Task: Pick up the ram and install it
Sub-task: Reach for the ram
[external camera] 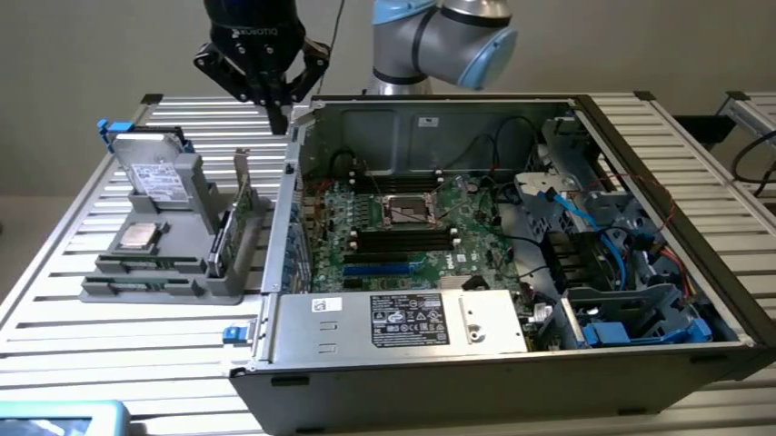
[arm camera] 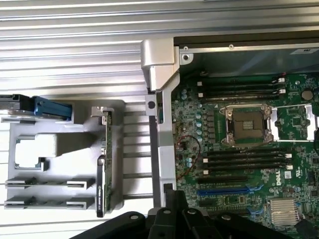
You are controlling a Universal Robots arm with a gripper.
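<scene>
An open computer case (external camera: 485,389) stands on the slatted tabletop (external camera: 122,347); just beside the case sits a grey parts holder (external camera: 158,289) carrying a hard drive (external camera: 158,173).

Green motherboard (external camera: 479,238), grey rack (external camera: 158,289), blue slot (arm camera: 222,191)

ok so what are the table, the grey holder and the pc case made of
The table looks like aluminium: pale, ribbed slats with a soft sheen. The grey holder seems matte plastic, moulded or printed, uniformly dull. The pc case appears bare sheet metal inside, folded at the edges.
</scene>
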